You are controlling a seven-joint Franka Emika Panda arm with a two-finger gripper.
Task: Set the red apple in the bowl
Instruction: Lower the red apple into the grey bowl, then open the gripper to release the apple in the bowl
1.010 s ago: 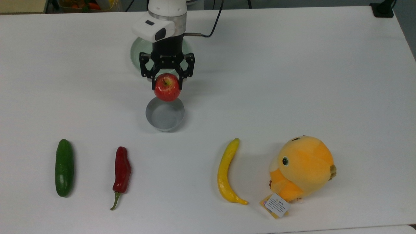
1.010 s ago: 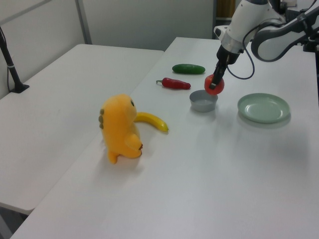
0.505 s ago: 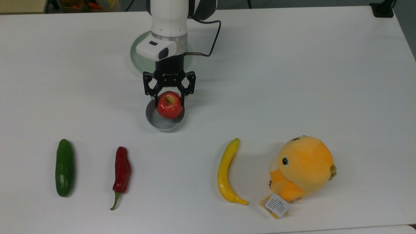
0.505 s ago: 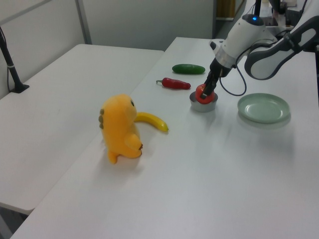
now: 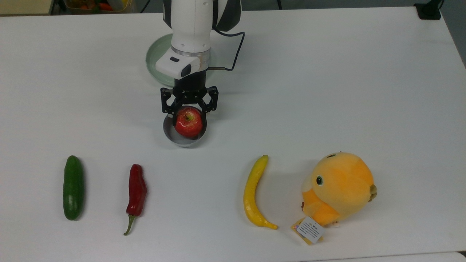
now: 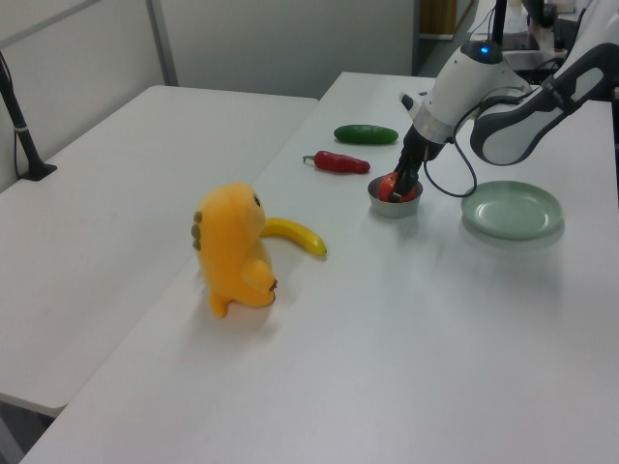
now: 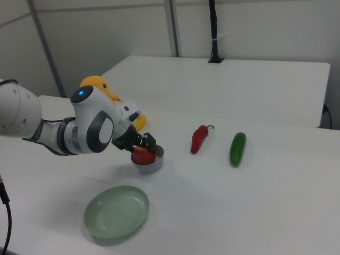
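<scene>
Down inside the bowl [image 5: 178,140] on the worktop [image 5: 327,91], the red apple [image 5: 188,122] sits low with the fingers [image 5: 173,118] starting to open around it, so basically just letting go and backing off is left.

Apple lowered into bowl

The gripper [image 5: 189,115] comes down from above the near rim, and the apple [image 5: 188,122] (held clear of the bowl [image 5: 184,140] a second ago) now sits inside it, fingers alongside.

green cucumber [image 5: 73,187], red chili pepper [image 5: 137,191], yellow banana [image 5: 252,191], orange plush toy [image 5: 338,189] with what looks like a paper tag, pale green dish [image 6: 512,210]
</scene>
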